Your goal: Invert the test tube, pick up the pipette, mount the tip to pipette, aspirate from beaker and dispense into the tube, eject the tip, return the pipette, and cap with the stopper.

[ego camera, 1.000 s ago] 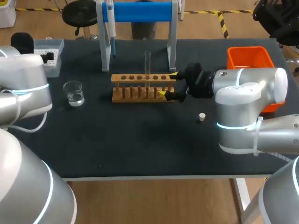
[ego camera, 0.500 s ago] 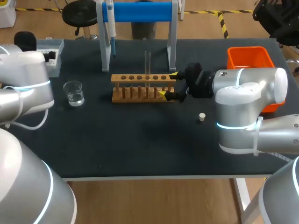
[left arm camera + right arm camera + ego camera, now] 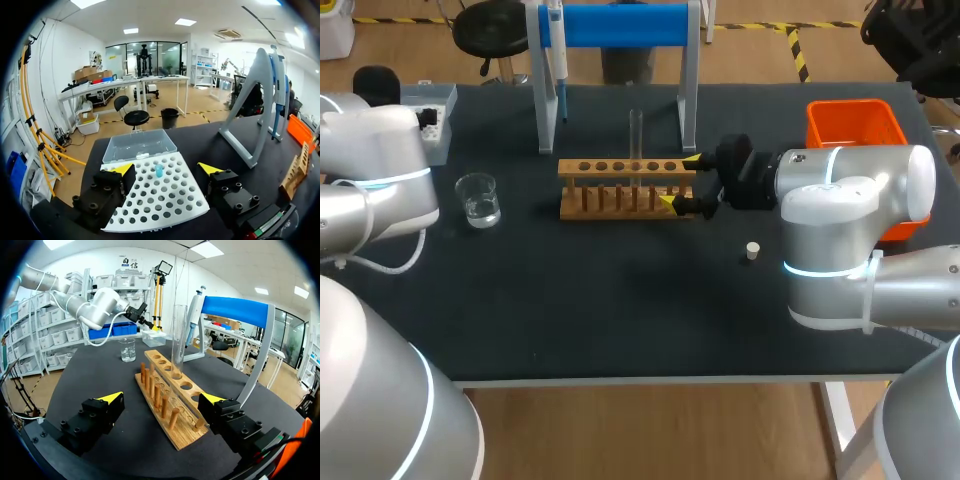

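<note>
A clear test tube [image 3: 635,133] stands upright in the wooden rack [image 3: 620,188]. My right gripper [image 3: 684,181] is open, its fingers on either side of the rack's right end; in the right wrist view the rack [image 3: 167,405] lies between the fingers of the gripper [image 3: 162,398], with the tube [image 3: 178,340] ahead. My left gripper [image 3: 166,169] hangs open over the white tip box [image 3: 157,197], which holds one blue tip [image 3: 159,171]. The pipette [image 3: 557,50] hangs on the blue stand. The beaker [image 3: 478,198] holds clear liquid. The stopper [image 3: 752,250] lies on the table.
An orange bin [image 3: 855,122] sits at the back right beside my right arm. The pipette stand [image 3: 620,60] rises behind the rack. The tip box [image 3: 440,100] is at the back left corner, its clear lid [image 3: 139,145] open beyond it.
My left arm has shifted slightly toward the tip box. The right arm, rack and tube have not moved.
</note>
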You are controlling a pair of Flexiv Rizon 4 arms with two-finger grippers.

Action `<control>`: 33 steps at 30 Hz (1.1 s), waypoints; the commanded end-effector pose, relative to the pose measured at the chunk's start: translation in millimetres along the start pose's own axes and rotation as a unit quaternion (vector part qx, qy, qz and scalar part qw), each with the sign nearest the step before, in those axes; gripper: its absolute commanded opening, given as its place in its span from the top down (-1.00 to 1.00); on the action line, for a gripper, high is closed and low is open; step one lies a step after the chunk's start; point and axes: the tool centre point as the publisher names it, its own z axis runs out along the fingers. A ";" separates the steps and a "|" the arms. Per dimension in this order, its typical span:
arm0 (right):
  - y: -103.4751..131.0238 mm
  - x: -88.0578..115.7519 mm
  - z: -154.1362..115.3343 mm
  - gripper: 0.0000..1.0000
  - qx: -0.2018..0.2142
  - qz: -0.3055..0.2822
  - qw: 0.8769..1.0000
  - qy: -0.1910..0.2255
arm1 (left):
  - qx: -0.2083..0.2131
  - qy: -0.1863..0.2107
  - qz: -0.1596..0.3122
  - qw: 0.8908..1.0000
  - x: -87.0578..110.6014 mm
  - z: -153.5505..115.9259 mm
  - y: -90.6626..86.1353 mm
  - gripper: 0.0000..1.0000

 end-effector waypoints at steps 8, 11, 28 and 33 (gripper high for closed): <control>-0.5 0.2 0.6 -1.00 0.000 0.000 1.000 0.000 | 0.003 -0.002 0.000 1.000 -2.8 7.5 0.7 -0.45; -0.5 0.2 0.6 -1.00 0.000 0.000 1.000 0.000 | 0.004 -0.001 0.001 1.000 -2.9 9.2 0.5 -0.41; -0.5 0.2 0.6 -1.00 0.000 0.000 1.000 0.000 | 0.005 0.004 0.004 1.000 -3.9 15.2 -0.7 -0.25; -0.5 0.2 0.6 -1.00 0.000 0.000 1.000 0.000 | 0.003 0.005 0.006 1.000 -3.4 16.5 -1.2 -0.21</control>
